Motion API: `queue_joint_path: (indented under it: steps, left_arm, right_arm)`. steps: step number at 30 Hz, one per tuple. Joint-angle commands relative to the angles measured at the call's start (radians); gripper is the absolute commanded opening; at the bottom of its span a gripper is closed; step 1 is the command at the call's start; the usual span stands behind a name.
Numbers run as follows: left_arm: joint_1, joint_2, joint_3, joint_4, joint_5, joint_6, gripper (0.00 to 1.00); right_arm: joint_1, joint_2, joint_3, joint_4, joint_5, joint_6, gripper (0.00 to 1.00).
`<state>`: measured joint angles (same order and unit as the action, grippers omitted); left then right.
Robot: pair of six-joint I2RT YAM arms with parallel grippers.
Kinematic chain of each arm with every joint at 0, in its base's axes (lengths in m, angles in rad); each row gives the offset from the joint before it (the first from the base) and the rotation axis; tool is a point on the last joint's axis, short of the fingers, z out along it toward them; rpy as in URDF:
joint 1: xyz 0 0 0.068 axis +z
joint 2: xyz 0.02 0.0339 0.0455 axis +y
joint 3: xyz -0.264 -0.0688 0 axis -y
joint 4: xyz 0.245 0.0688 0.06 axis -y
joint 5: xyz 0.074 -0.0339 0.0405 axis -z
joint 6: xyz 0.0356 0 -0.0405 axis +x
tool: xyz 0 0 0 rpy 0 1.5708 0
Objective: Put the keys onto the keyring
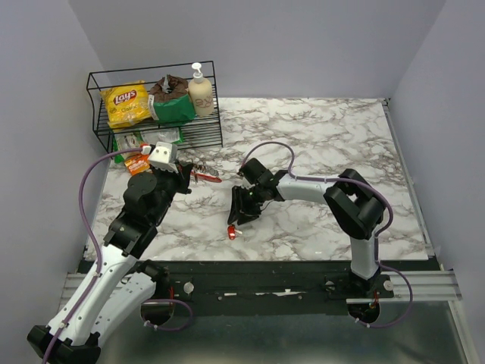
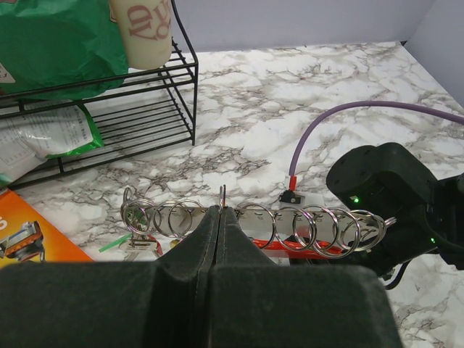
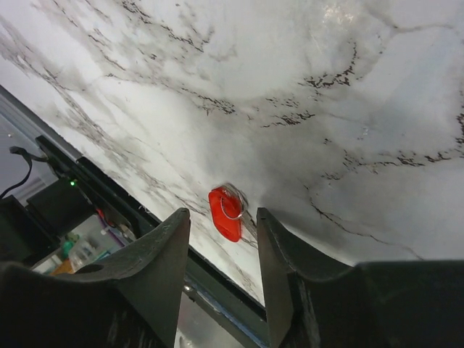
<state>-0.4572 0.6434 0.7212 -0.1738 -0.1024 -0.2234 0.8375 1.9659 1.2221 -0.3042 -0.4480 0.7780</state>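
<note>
Beside the rack (image 1: 151,114), left gripper (image 2: 220,217) is clamped on the keyring (image 2: 290,228), above the table (image 1: 318,129). Right gripper (image 1: 242,211) stands part-open over a red key (image 3: 225,215) lying loose on it. Judged: this key not yet threaded.

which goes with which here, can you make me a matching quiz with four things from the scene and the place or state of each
Things
1. left tool
2. right tool
3. red-headed key
4. yellow Lay's bag

Places or states
A. lying on the marble table
B. in the wire rack
C. shut on the keyring
D. open, holding nothing

Pairs: 1-C, 2-D, 3-A, 4-B
</note>
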Motion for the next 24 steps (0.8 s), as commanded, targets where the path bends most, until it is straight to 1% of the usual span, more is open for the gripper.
queue_joint_path:
  steps: [1, 13, 15, 18, 24]
  left_arm:
    - [0.005, -0.016, -0.012, 0.053, 0.015, 0.013, 0.00]
    - [0.005, -0.016, -0.016, 0.057, 0.015, 0.013, 0.00]
    - [0.005, -0.017, -0.016, 0.059, 0.017, 0.013, 0.00]
    - [0.003, -0.017, -0.016, 0.057, 0.018, 0.016, 0.00]
    - [0.005, -0.017, -0.019, 0.065, 0.024, 0.016, 0.00]
  right_arm:
    - [-0.003, 0.037, -0.019, 0.037, -0.067, 0.035, 0.50]
    - [-0.003, 0.028, -0.013, 0.085, -0.081, 0.056, 0.46]
    - [-0.005, 0.030, -0.013, 0.086, -0.075, 0.060, 0.43]
    - [-0.005, 0.030, -0.012, 0.088, -0.069, 0.058, 0.41]
    - [-0.005, 0.037, -0.015, 0.089, -0.055, 0.055, 0.39]
